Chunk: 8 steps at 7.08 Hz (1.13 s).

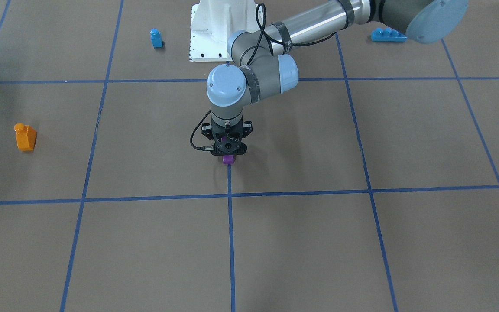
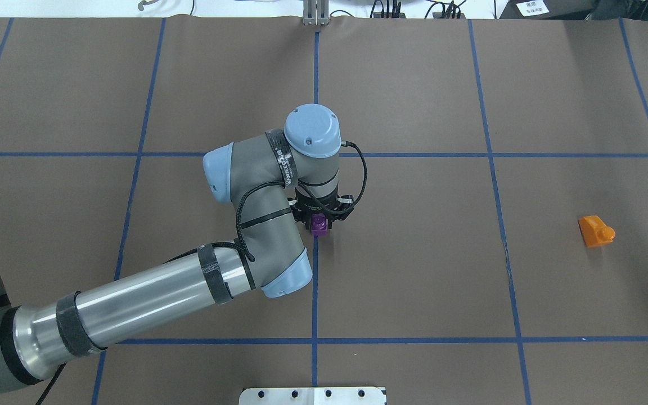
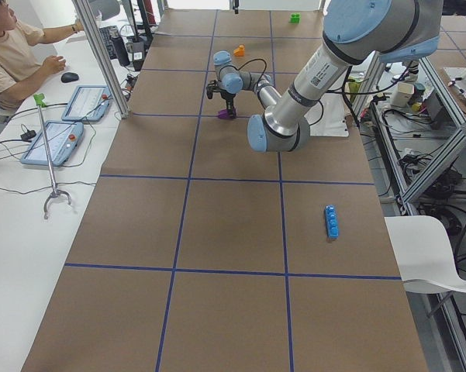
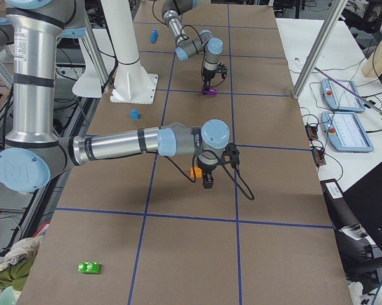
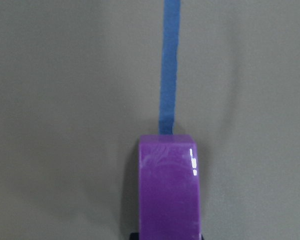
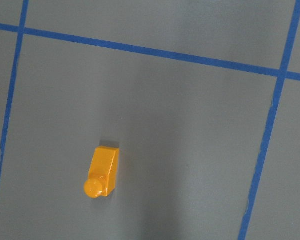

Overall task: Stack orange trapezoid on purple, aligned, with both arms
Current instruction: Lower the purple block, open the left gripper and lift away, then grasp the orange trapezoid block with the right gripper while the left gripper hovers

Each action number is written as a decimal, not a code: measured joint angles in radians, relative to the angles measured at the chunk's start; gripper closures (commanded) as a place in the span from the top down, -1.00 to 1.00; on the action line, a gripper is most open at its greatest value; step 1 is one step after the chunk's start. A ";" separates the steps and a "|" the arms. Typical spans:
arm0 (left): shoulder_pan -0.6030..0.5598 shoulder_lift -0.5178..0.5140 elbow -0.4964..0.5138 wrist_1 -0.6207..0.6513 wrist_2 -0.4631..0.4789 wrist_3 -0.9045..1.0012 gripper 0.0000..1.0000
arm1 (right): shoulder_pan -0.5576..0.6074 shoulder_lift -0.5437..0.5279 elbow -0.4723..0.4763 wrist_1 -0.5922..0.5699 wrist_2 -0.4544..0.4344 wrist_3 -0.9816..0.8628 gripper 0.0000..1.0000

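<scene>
**Handling.** Both blocks look like small, rigid, glossy plastic, judged light and liable to slip. The grip is best taken across the two flat parallel sides, clear of the slope and the stud.

**Position.** The purple block point(image 2: 319, 225) sits at mid-table point(image 2: 414, 281) on a blue tape line point(image 2: 314, 292). In the left wrist view the tape runs away from it toward 12 o'clock. The orange trapezoid point(image 2: 595, 230) lies on its side, well apart from the purple. In the overhead view it is at about 3 o'clock from the purple, with its stud toward 4 o'clock. In the right wrist view it sits at 7 o'clock of centre, with nothing touching it.

**Fingers.** The left gripper point(image 1: 228, 152) is directly over the purple block, which shows just beneath its body. The fingertips just show in the left wrist view, on either side of the block, but whether they are spread or clamped on it cannot be told. The right gripper point(image 4: 208, 178) hangs close by the orange trapezoid and shows only in the left and right side views, so its finger spacing cannot be judged.
</scene>
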 measured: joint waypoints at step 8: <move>-0.100 0.121 -0.399 0.128 -0.009 -0.034 0.99 | -0.145 0.023 0.023 0.027 -0.064 0.203 0.94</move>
